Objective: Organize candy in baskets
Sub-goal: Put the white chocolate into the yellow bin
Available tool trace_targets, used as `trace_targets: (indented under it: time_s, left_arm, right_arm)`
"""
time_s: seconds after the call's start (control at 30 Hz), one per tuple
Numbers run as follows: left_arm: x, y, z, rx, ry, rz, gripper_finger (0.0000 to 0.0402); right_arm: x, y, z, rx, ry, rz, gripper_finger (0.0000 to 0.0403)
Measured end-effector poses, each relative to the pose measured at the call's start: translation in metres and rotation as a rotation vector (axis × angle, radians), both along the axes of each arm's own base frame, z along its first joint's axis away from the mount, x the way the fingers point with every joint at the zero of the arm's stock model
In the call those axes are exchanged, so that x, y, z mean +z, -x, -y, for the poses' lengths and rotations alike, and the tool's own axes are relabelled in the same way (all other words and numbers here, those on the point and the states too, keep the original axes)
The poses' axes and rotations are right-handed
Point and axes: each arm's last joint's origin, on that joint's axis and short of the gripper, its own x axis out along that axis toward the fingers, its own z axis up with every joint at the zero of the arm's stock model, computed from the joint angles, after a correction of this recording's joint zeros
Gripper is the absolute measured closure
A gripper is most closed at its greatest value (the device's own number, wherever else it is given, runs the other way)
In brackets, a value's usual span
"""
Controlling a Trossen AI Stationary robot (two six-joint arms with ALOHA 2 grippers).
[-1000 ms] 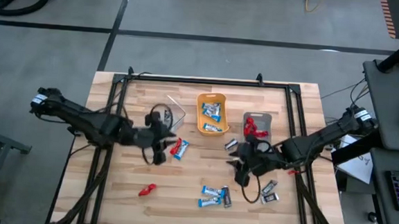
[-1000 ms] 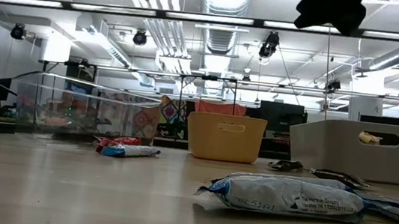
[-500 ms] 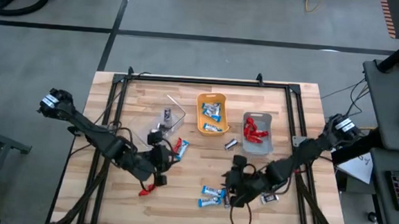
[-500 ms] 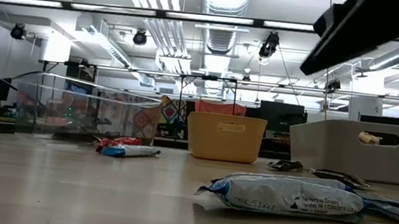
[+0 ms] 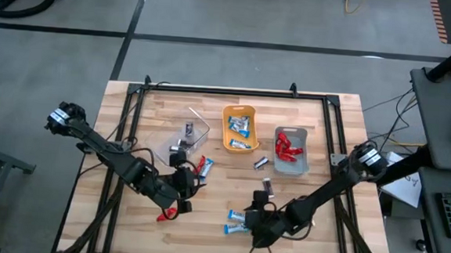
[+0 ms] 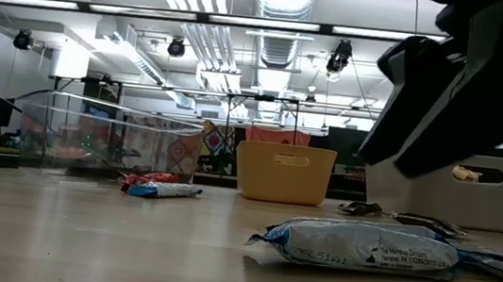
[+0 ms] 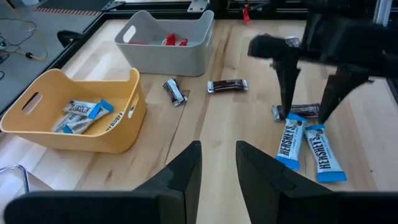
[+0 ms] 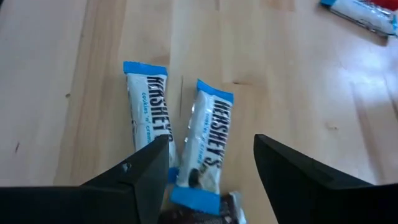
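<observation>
- Candy partly sorted: orange bin (image 5: 239, 128) holds blue-and-white bars, grey bin (image 5: 291, 149) holds red ones, clear bin (image 5: 187, 135) holds what looks like a dark bar or two, hard to tell.
- Bins sit in a row toward the far side of the table (image 5: 328, 117), clear on the left, orange in the middle, grey on the right.
- Left on the table: two blue bars (image 8: 211, 134) side by side near the front, with a dark bar (image 7: 298, 111) touching their ends.
- Also loose: two dark bars (image 7: 227, 86) just in front of the grey bin, a red candy (image 5: 167, 214) front left, a red and a blue bar (image 5: 203, 167) beside the clear bin.
- Right gripper (image 5: 257, 219) low over the pair of blue bars, jaws wide, nothing held; right wrist view shows both fingers straddling the right-hand bar's near end.
- Left gripper (image 5: 181, 188) hovers between the red candy and the bars by the clear bin; jaws narrow, a small gap between fingers, nothing in them as far as the left wrist view shows.
- Judgement: roughly halfway; each bin has some candy, but about eight pieces look loose.
- Step in hand looks like the right arm picking a blue bar for the orange bin; the two lie close together, so it could pinch both or nudge the dark bar.
- Left arm likely goes for the red candy, which belongs in the grey bin across the table.
</observation>
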Motion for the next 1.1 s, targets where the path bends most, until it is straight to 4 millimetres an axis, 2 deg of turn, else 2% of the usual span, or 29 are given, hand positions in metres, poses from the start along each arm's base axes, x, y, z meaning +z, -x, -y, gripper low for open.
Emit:
trace_targets:
  time_s: [0.23,0.63,0.93,1.1]
  left_arm:
    - [0.0,0.0,0.001,-0.003,-0.001,-0.002,0.0318]
    - [0.0,0.001,0.002,-0.007,0.001,0.003,0.0318]
    - [0.0,0.0,0.002,-0.008,-0.002,0.003,0.0318]
    - [0.0,0.0,0.002,-0.004,-0.004,0.006,0.0318]
  right_arm:
    - [-0.009,-0.009,0.001,-0.033,-0.003,-0.013,0.0182]
    - [-0.024,-0.005,0.009,-0.079,-0.071,0.007,0.0183]
    - [-0.045,-0.005,0.009,-0.103,-0.074,-0.024,0.0184]
    - [-0.046,-0.006,0.01,-0.106,-0.082,-0.03,0.0219]
